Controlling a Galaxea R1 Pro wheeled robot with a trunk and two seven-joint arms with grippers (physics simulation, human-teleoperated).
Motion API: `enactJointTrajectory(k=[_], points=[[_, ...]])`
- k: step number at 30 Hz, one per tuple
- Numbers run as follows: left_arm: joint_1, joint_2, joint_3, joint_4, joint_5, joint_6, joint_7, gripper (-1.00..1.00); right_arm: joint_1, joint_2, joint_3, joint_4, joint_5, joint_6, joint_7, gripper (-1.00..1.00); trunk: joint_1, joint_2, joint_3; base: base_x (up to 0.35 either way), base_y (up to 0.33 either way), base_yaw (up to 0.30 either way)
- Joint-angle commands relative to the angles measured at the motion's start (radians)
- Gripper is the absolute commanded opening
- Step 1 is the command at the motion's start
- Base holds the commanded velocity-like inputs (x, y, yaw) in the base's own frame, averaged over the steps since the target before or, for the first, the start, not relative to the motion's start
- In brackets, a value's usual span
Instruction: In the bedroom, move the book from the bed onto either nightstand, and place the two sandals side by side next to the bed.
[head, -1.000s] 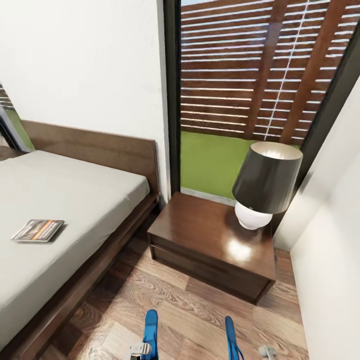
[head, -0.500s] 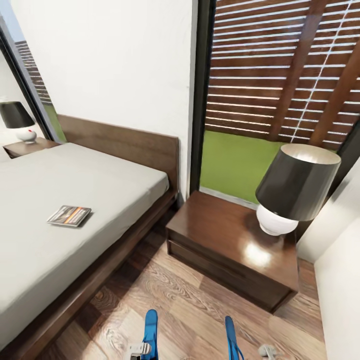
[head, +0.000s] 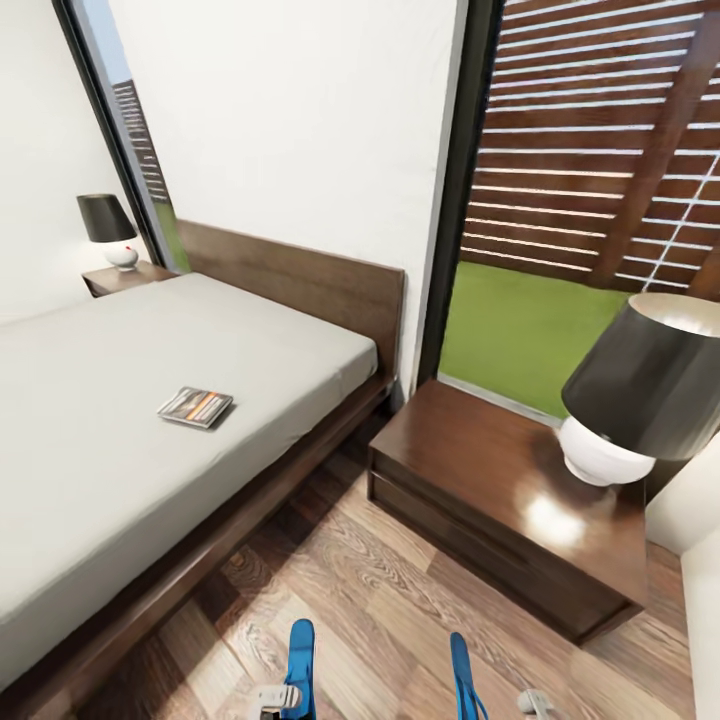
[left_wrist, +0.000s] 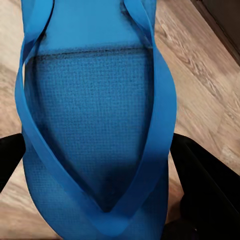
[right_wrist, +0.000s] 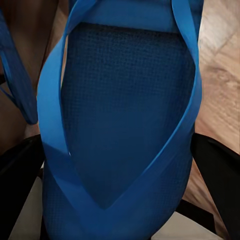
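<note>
The book (head: 196, 406) lies flat on the off-white mattress of the bed (head: 90, 470), near its floor-side edge. A nightstand (head: 480, 455) stands right of the bed, and a second nightstand (head: 120, 277) is at the far side. At the bottom edge of the head view, two blue sandals (head: 300, 658) (head: 461, 672) stick up above the floor. My left gripper (left_wrist: 95, 170) is shut on one sandal (left_wrist: 95, 115), with black fingers (left_wrist: 207, 182) on both of its edges. My right gripper (right_wrist: 120, 172) is shut on the other sandal (right_wrist: 125, 105) in the same way.
A black-shaded lamp (head: 640, 395) with a white base takes the right part of the near nightstand's top. A smaller lamp (head: 108, 228) sits on the far one. A tall window (head: 600, 200) rises behind the near nightstand. Wood floor (head: 380, 610) runs between bed and nightstand.
The head camera has turned left, so the bed, book and near nightstand sit further right and the far nightstand has come into view. Both sandals stay held as before.
</note>
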Motion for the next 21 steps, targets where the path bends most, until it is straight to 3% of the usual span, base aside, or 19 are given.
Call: enactJointTrajectory(k=[1,21], points=[[-0.001,0.001,-0.004,0.000,0.009,0.001,-0.001,-1.00,0.000,0.000,0.001,-0.001,-0.009,0.011,0.005,-1.00,0.000,0.000,-0.001,0.000,0.000,0.268],[-0.001,0.000,-0.004,0.000,0.009,0.000,-0.001,-1.00,0.000,-0.001,0.002,-0.001,-0.009,0.011,0.005,-1.00,0.000,0.000,-0.014,0.000,0.000,0.268]])
